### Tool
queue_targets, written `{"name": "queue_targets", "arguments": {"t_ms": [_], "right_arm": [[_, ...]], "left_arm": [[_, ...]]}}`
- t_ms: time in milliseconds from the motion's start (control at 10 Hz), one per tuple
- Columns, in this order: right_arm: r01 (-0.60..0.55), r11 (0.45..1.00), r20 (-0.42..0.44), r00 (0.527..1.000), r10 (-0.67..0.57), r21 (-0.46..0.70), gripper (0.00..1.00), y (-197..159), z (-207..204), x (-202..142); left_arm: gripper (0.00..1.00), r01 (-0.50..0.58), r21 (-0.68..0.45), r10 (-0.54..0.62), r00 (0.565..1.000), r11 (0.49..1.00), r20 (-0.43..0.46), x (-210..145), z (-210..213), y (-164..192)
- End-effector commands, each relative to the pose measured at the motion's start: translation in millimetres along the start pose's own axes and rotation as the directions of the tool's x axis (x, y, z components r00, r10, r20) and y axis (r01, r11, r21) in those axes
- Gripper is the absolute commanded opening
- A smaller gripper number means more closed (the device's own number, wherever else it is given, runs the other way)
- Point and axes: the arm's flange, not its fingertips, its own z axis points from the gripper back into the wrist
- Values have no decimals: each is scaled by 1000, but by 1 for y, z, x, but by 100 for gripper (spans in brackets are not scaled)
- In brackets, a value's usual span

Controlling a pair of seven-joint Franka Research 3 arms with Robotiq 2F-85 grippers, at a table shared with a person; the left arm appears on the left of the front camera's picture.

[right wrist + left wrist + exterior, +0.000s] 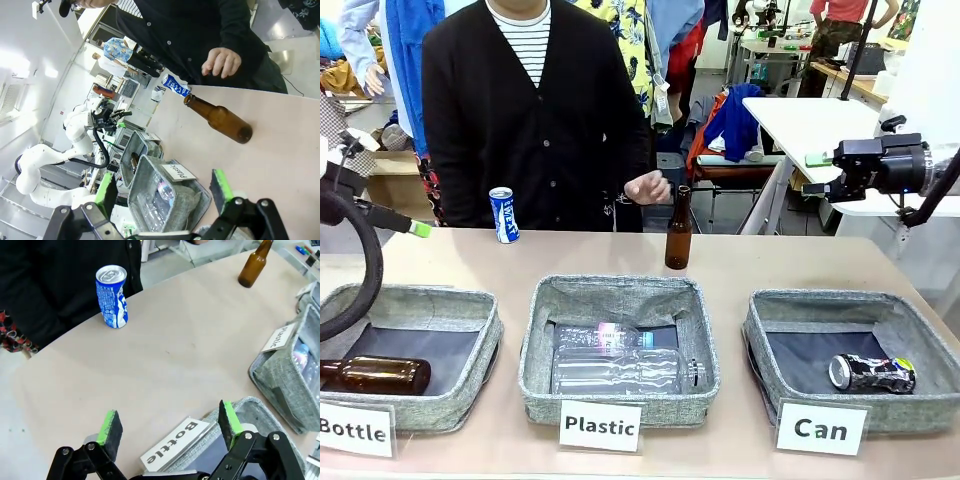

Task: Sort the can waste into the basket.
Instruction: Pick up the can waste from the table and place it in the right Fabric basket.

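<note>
The left gripper (pixel 170 424) is wide open and holds nothing. It hangs above the "Bottle" card (pixel 172 444). Well ahead of it, a little to the right of its fingers, the blue-and-white can (pixel 112 297) stands upright on the worktop (pixel 175 350) near the person. The right gripper (pixel 164 189) is also wide open and empty, high over the worktop. Far below it, the black-and-silver can (pixel 872 373) lies on its side inside the basket (pixel 840 298) carded "Can".
</note>
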Motion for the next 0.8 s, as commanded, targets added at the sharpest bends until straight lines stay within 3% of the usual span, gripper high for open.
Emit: {"name": "queue_targets", "arguments": {"t_ms": [0,100,400,700], "right_arm": [[-2,1000,-4,1000,2,4,100,3,1,3],[-2,1000,-4,1000,2,4,100,3,1,3],[-2,1000,-4,1000,2,4,100,3,1,3],[-2,1000,-4,1000,2,4,100,3,1,3]], "left_arm": [[100,103,-105,-110,992,989,-62,15,-15,3],[100,153,-169,-169,982,974,-88,30,-34,18],[100,212,-252,-231,972,944,-50,51,-76,50],[100,253,-224,-266,964,941,-28,72,-118,85]]}}
